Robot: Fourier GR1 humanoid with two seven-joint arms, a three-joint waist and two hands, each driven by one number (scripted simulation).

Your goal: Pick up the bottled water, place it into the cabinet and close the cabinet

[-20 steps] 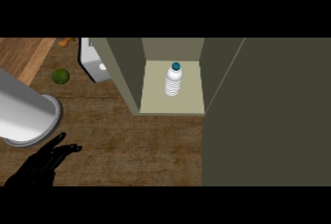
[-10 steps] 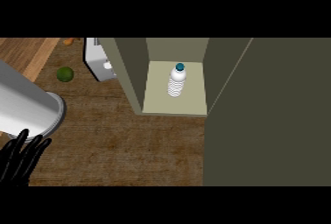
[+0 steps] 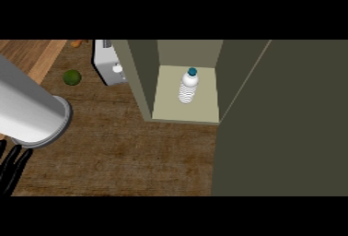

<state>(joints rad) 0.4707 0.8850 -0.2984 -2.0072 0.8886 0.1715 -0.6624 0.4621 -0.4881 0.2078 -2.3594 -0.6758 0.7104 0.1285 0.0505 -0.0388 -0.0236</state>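
placing step looks done: bottled water (image 3: 189, 87), clear ribbed plastic with a teal cap, stands upright on the pale shelf inside the cabinet (image 3: 143, 78), at 12 o'clock. remaining step, by my judgement: closing. matte olive cabinet door (image 3: 285, 129) stands open at 3 o'clock; next move calls for a hand on that flat panel, swinging it across the opening. left hand (image 3: 14, 168) at 8 o'clock, fingers straight, close together, holding nothing. right hand out of view. dark woodgrain surface (image 3: 129, 156).
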